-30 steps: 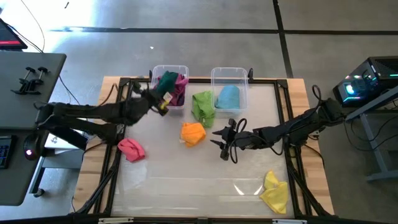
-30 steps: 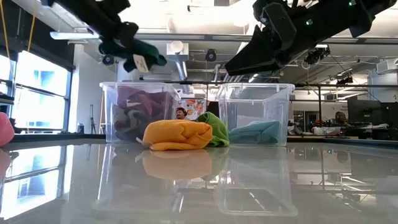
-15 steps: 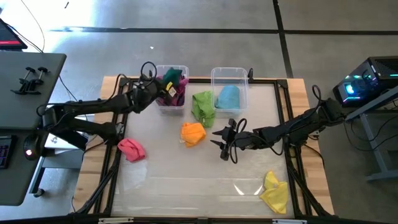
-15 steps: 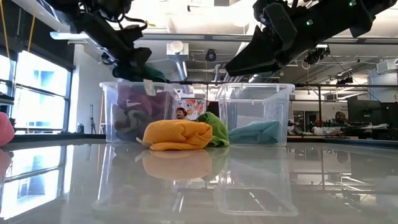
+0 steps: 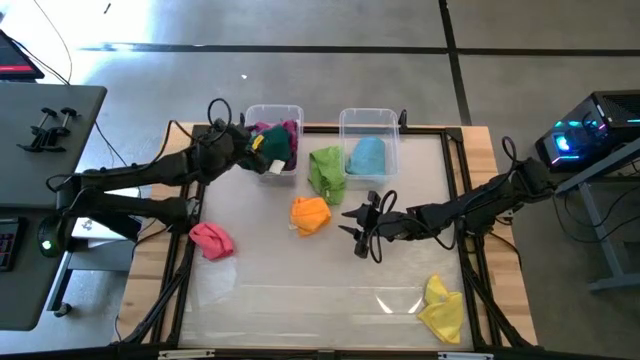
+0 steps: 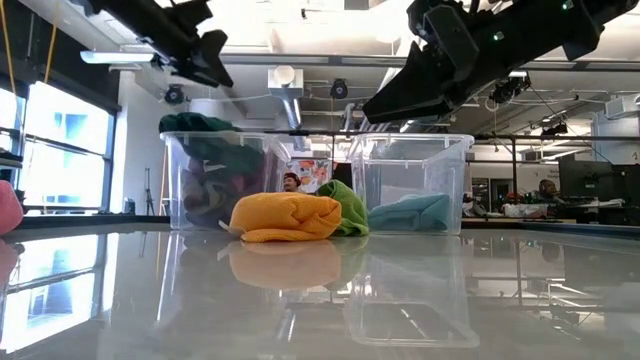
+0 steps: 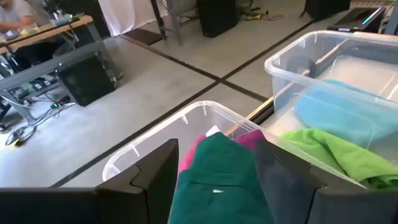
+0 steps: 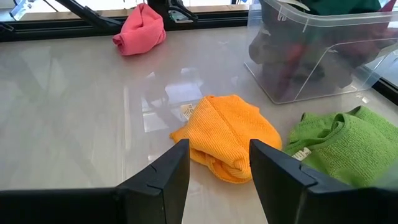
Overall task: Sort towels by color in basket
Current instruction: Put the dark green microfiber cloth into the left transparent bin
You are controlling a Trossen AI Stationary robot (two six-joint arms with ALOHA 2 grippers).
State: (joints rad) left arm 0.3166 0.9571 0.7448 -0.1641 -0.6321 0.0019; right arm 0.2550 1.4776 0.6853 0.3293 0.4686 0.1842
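Two clear bins (image 5: 273, 140) (image 5: 368, 135) stand at the far edge of a glossy white table (image 5: 320, 290) in an open workshop with a grey concrete floor. Left bin holds the dark green towel (image 5: 272, 143) on magenta cloth, left gripper (image 5: 250, 148) just beside it, fingers apart. Orange towel (image 5: 311, 214), light green towel (image 5: 326, 170) and pink towel (image 5: 211, 239) lie nearer than that bin; right gripper (image 5: 358, 226) hovers by the orange towel, fingers apart, empty.

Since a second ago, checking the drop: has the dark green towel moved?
Yes. The dark green towel went from hanging in the left gripper at the left bin's near edge to resting on the pile inside.
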